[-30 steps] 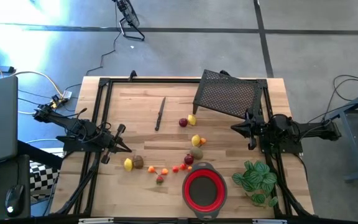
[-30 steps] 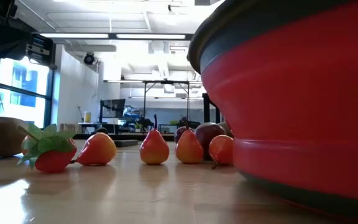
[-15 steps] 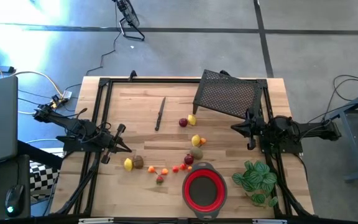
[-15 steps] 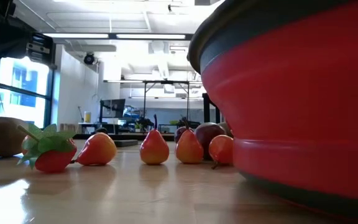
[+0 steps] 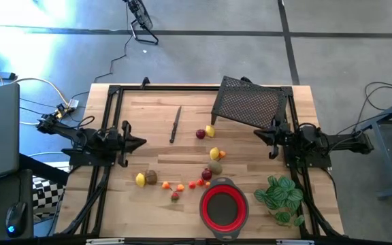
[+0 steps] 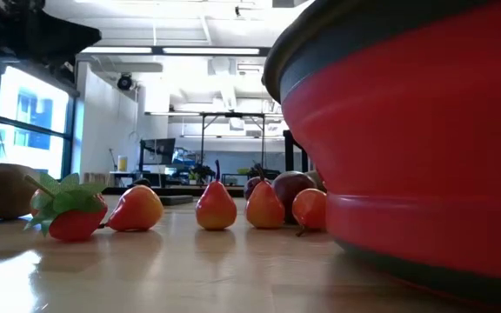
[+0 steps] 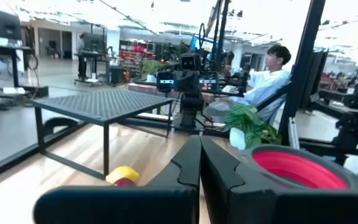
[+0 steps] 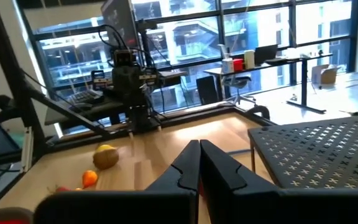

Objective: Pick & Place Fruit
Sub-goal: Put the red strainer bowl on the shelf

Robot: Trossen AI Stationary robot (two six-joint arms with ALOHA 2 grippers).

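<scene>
So my left gripper has swung up from the lower left toward mid-frame, fingers pressed together, holding nothing; my right gripper waits shut and empty. All fruit remains on the table, none in the red bowl

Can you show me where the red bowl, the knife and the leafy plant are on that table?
red bowl (image 5: pixel 224 207): high view, on its red inside floor.
knife (image 5: pixel 175 124): high view, midway along its thin dark length.
green leafy plant (image 5: pixel 280 195): high view, on the leaves at its middle.
</scene>
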